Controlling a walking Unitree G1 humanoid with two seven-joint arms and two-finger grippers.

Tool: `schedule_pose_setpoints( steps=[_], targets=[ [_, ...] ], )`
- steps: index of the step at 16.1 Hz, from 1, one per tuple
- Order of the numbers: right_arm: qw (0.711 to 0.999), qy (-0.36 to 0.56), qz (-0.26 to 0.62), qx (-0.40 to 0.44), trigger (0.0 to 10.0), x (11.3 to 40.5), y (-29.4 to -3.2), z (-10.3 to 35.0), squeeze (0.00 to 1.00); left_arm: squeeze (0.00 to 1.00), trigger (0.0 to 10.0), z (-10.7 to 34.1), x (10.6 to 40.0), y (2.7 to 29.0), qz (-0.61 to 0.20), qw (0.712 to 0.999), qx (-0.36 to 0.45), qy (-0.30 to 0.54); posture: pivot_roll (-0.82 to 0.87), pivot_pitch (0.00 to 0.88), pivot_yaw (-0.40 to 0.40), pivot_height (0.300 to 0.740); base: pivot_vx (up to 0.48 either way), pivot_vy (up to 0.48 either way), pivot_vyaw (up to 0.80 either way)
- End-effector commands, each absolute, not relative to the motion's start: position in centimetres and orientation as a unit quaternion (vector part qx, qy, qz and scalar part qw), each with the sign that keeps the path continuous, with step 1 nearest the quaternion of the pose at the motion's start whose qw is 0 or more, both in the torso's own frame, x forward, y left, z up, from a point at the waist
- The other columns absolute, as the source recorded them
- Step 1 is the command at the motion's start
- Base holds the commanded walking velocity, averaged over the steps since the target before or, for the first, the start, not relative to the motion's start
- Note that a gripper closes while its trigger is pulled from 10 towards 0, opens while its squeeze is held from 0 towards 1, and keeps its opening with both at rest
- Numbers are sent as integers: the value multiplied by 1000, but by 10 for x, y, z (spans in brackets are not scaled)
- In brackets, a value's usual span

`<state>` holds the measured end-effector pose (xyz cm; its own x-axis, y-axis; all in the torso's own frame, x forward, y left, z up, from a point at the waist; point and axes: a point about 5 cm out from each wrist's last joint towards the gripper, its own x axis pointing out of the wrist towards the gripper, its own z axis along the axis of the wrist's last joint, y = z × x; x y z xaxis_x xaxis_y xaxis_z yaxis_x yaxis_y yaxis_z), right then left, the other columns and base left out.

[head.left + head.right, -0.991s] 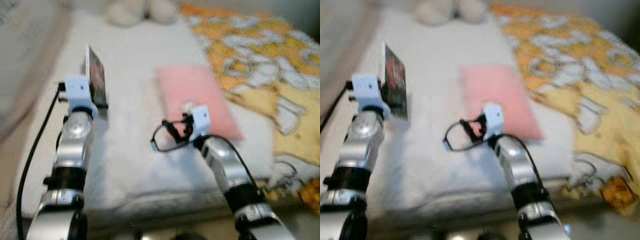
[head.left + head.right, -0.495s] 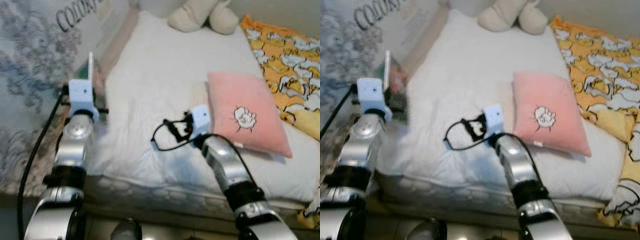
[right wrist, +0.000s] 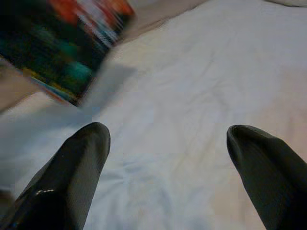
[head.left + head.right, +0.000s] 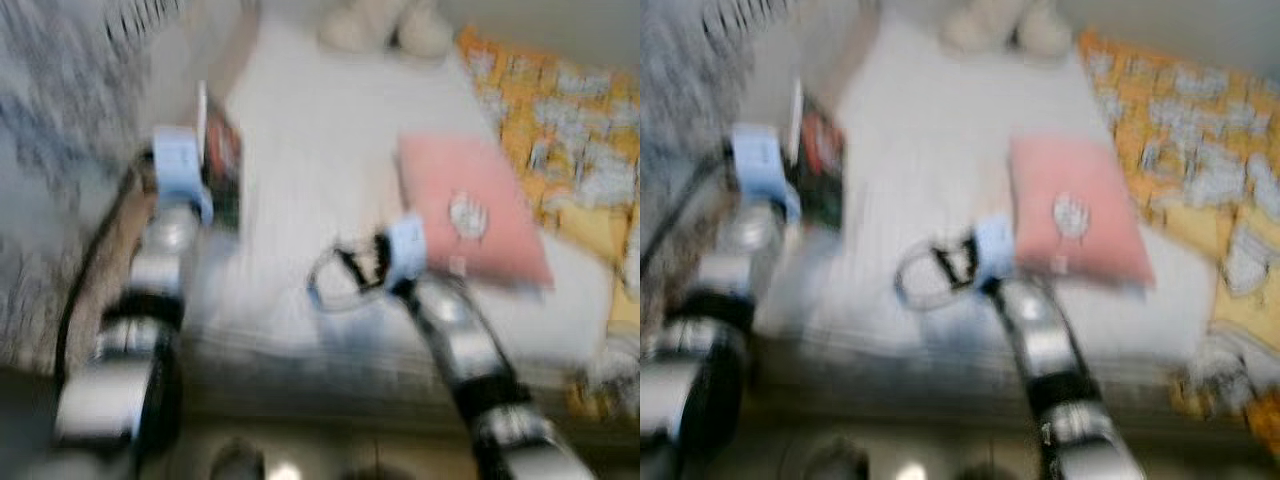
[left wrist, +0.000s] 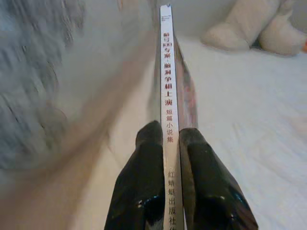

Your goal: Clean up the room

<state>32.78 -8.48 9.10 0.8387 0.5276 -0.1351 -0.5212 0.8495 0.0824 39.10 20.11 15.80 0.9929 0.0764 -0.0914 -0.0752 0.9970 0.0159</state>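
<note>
White bed [image 4: 320, 180] ahead; left gripper [image 5: 170, 143] clamps a thin book [image 5: 169, 96] upright, right gripper [image 3: 168, 148] spread wide above the sheet.

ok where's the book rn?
The book is clamped spine-up in the left hand, held over the left edge of the bed, well left of the pink pillow.

Both eye views motion-blurred — book [image 5: 169, 115] cover art unreadable, lower spine cut off.
</note>
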Motion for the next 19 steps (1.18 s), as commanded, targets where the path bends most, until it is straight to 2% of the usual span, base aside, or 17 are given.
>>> schedule_pose_setpoints(
  steps=[1, 3, 5, 6, 8, 10, 11, 13, 15, 19],
  targets=[
    [959, 66, 274, 19, 10000, 328, -90, 98, 0, 0, 10000, 178, 402, 179, -15, 1000, -15, 20, -60, 61, -64, 736, 0, 0, 0],
    [959, 60, 278, 17, 10000, 320, -93, 101, 0, 0, 10000, 194, 410, 160, -57, 998, -32, 5, -104, 80, -52, 736, 0, 0, 0],
    [957, 66, 282, 12, 10000, 304, -99, 99, 0, 0, 10000, 220, 418, 133, -115, 988, -99, -19, -159, 117, -43, 736, 0, 0, 0],
    [957, 77, 280, 11, 10000, 295, -104, 95, 0, 0, 10000, 230, 421, 124, -133, 976, -168, -22, -179, 135, -43, 736, 0, 0, 0],
    [956, 96, 276, 8, 10000, 275, -112, 90, 0, 0, 10000, 220, 421, 121, -124, 954, -272, 18, -235, 186, -45, 736, 0, 0, 0],
    [956, 102, 276, 8, 10000, 259, -116, 97, 0, 0, 10000, 182, 414, 133, -56, 944, -315, 84, -298, 243, -64, 736, 0, 0, 0],
    [954, 109, 278, 6, 10000, 251, -118, 100, 0, 0, 10000, 171, 411, 130, -50, 939, -325, 103, -322, 269, -53, 736, 0, 0, 0],
    [951, 125, 282, -4, 10000, 233, -123, 103, 0, 0, 10000, 142, 401, 120, -45, 934, -321, 149, -378, 298, -63, 736, 0, 0, 0],
    [954, 121, 275, -7, 10000, 223, -124, 114, 0, 0, 10000, 125, 394, 124, -41, 943, -281, 174, -408, 309, -65, 736, 0, 0, 0],
    [950, 117, 289, 3, 10000, 220, -114, 128, 0, 0, 10000, 145, 402, 143, -44, 978, -153, 132, -354, 306, -80, 736, 0, 0, 0]
  ],
)
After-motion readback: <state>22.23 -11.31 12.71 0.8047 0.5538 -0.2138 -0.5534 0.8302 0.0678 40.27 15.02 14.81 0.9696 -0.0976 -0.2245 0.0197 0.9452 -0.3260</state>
